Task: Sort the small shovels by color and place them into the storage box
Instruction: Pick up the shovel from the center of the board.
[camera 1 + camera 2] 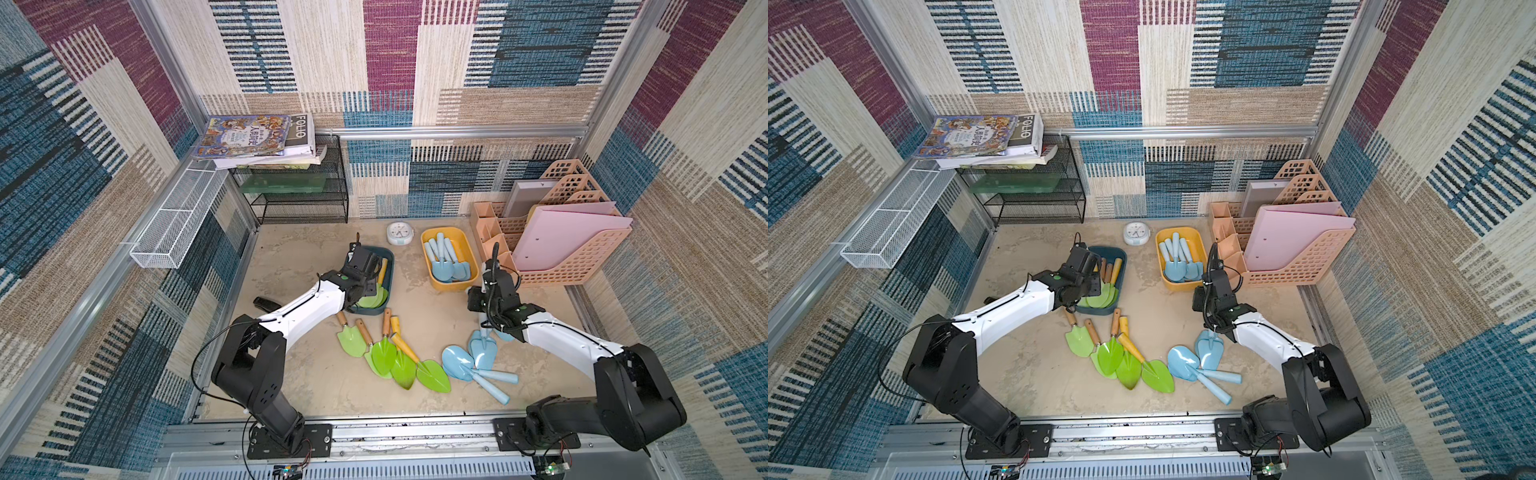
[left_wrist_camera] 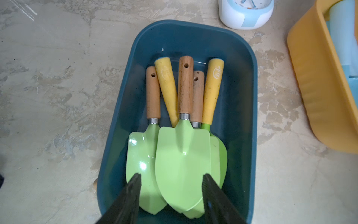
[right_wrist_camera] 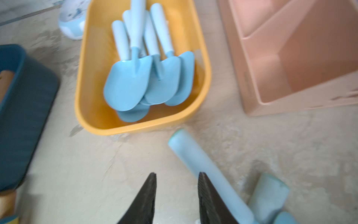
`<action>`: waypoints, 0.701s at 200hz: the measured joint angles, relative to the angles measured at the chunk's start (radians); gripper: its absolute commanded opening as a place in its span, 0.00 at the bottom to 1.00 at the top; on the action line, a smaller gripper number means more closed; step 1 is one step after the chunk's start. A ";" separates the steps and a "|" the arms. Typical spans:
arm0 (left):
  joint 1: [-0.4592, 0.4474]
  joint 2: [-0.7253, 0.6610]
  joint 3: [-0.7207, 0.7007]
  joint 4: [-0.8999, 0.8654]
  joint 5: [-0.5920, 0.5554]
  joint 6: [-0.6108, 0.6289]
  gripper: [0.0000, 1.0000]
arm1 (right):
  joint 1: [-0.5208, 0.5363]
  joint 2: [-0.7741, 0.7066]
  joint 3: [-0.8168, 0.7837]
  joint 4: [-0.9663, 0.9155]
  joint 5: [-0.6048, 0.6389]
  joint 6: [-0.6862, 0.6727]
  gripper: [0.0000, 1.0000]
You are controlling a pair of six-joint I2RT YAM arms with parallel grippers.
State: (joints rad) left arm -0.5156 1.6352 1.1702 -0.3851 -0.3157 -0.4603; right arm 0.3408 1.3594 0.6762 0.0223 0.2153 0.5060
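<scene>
Several green shovels [image 2: 184, 155] with wood or yellow handles lie stacked in the dark teal box [image 2: 244, 97]. My left gripper [image 2: 171, 175] hangs open just over their blades, holding nothing. Pale blue shovels [image 3: 127, 83] fill the yellow box [image 3: 83, 77]. My right gripper [image 3: 176, 173] is open above bare table near that box. A pale blue shovel handle [image 3: 193, 155] lies just beside one finger, not between the jaws. In both top views, more green shovels [image 1: 384, 353] and blue shovels [image 1: 482, 353] lie loose on the table in front.
A small white clock [image 1: 400, 233] sits between the two boxes at the back. A peach file organizer [image 1: 573, 249] stands right of the yellow box. A black wire shelf [image 1: 303, 195] with books and a white mesh basket [image 1: 174, 224] are at the back left.
</scene>
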 measured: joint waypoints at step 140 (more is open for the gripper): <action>0.000 0.008 -0.001 0.010 0.000 -0.005 0.54 | -0.046 -0.120 -0.072 -0.108 -0.048 -0.004 0.41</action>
State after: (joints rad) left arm -0.5152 1.6428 1.1694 -0.3748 -0.3157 -0.4648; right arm 0.2951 1.2396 0.6037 -0.0856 0.1677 0.5018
